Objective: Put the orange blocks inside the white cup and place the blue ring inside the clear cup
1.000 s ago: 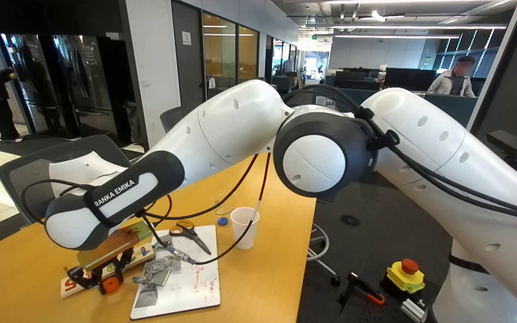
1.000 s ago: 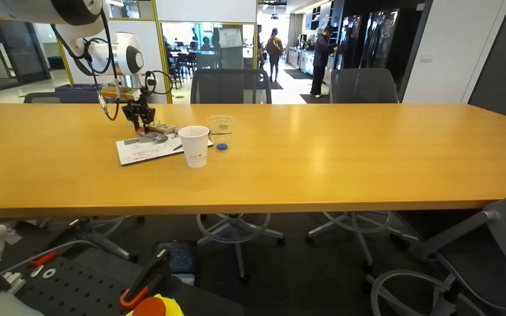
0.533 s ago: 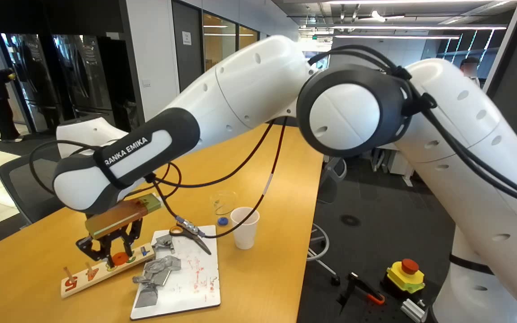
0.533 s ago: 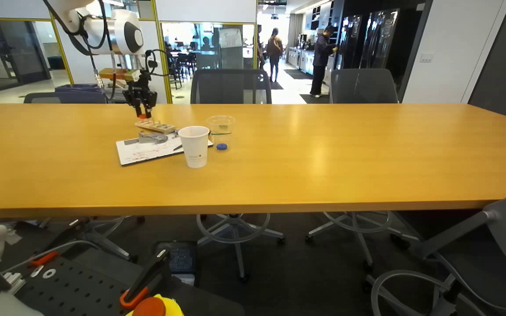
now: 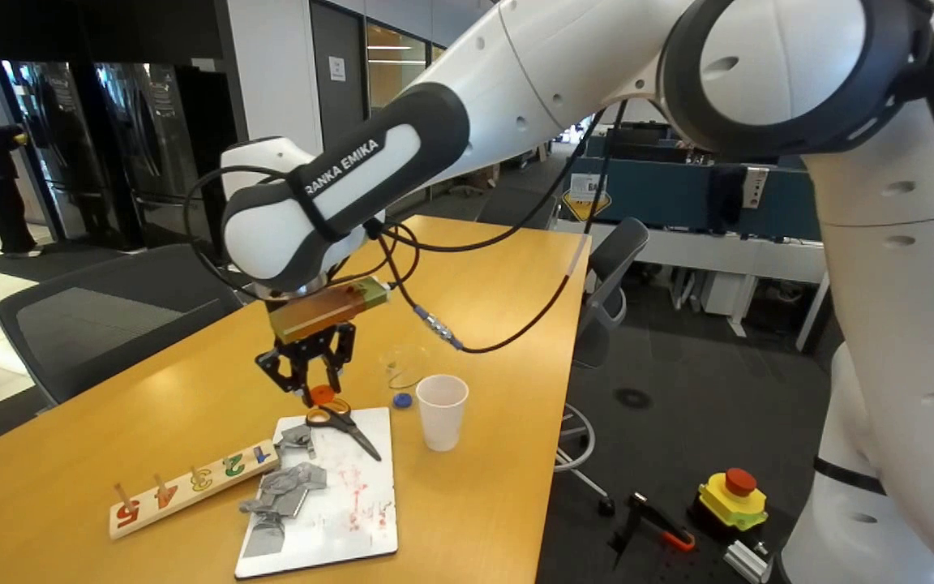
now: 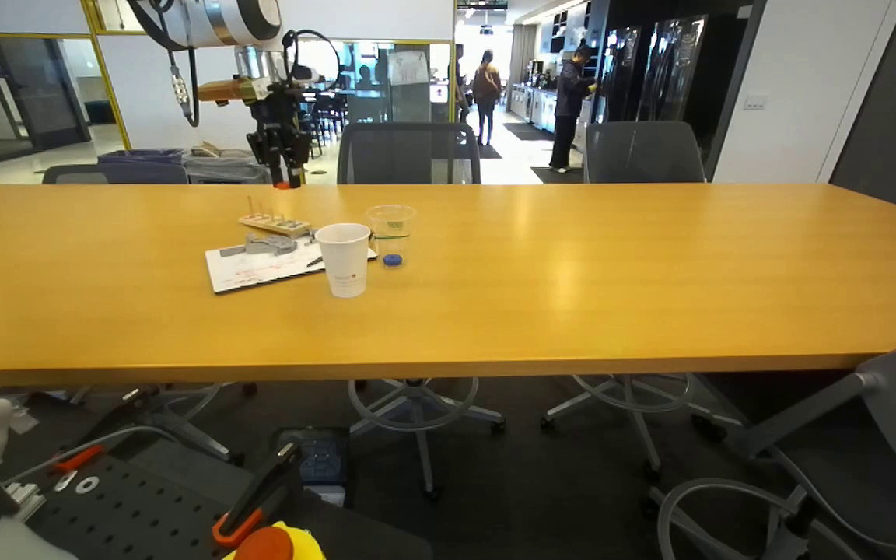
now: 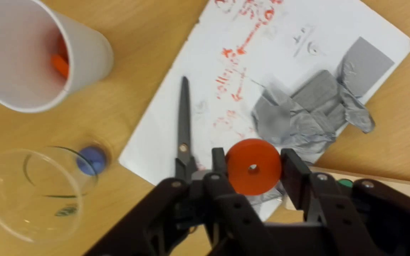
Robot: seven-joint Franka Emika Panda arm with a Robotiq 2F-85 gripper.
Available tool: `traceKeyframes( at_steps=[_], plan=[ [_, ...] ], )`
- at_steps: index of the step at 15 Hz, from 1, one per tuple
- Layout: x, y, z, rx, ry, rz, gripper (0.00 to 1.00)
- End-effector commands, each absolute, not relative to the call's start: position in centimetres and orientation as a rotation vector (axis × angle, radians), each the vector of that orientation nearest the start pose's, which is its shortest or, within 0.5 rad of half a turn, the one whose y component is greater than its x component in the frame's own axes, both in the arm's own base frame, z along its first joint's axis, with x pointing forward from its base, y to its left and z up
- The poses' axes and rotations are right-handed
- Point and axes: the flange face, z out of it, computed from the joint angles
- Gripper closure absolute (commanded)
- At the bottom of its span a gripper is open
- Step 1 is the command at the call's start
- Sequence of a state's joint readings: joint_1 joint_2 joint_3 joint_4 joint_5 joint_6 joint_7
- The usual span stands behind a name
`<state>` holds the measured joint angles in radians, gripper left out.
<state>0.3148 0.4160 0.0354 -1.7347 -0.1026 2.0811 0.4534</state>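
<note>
- The robot arm (image 5: pixel 402 154) reaches out across the table (image 5: pixel 475 519), its forearm slanting down, and the gripper (image 5: pixel 321 393) points downward in mid-air, apart from the white cup (image 5: pixel 442 414).
- It is clamped around an orange block (image 7: pixel 253 151), round with a small hole through the middle.
- Looking down, the wrist view catches more orange blocks (image 7: pixel 60 65) inside the white cup, how many I can't tell; in both exterior views its wall hides them.
- Near the white cup I see the blue ring (image 7: pixel 92 160) on the table, just beside the clear cup (image 7: pixel 30 199).
- Compared with a second ago, the gripper is higher and closer to the white cup, away from the wooden strip (image 5: pixel 199 487); the cups and the blue ring stay put.
</note>
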Motion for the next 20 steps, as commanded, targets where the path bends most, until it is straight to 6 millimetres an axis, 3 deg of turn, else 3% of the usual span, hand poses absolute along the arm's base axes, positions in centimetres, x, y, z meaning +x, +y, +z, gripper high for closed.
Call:
traceKeyframes(
  at_steps=[1,4,9,13,20],
  plan=[
    [57.0,16.0,34.5,-3.23,0.142,0.097,0.83],
    [55.1,12.5,33.9,-3.221,0.188,0.147,0.83],
    [53.5,8.5,32.7,-3.203,0.242,0.105,0.83],
    [53.3,7.2,31.4,-3.194,0.292,0.013,0.83],
    [52.8,5.2,31.1,-3.174,0.347,-0.066,0.83]
  ],
)
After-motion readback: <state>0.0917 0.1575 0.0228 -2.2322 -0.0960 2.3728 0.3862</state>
